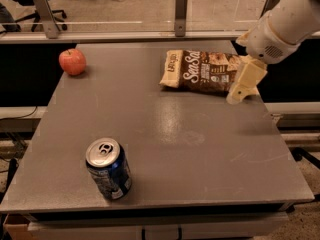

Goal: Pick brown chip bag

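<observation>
The brown chip bag (202, 72) lies flat at the far right of the grey table (150, 134), dark brown with pale yellow ends and white script lettering. My gripper (240, 91) hangs from the white arm (285, 21) at the right, just over the bag's right end and above the table. It holds nothing that I can see.
A red apple (72, 61) sits at the far left of the table. A blue soda can (107, 168) stands upright near the front left. A glass barrier with metal posts (181, 11) runs behind the table. The table's right edge is just below the gripper.
</observation>
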Controlling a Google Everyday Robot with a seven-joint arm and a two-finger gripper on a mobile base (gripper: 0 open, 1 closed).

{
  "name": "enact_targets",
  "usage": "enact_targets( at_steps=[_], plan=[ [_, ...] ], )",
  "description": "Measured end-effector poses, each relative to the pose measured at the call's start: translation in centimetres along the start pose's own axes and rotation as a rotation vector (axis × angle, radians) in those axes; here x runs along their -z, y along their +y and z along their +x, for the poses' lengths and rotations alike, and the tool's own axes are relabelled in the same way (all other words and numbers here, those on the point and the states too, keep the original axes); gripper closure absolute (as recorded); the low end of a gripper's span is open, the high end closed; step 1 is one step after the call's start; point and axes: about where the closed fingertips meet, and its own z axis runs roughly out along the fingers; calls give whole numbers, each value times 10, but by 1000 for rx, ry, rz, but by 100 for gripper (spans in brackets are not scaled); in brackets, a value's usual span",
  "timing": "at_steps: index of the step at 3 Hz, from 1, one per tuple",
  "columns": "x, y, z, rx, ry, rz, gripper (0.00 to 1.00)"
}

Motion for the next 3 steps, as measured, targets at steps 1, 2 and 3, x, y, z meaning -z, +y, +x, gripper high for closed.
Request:
enact_targets(
  at_steps=[1, 2, 3],
  plan=[
    [-36, -38, -10, -31, -78, 15, 0],
    [-69, -62, -20, -67, -138, -4, 0],
    [-96, -73, -23, -104, -161, -46, 17]
  ],
)
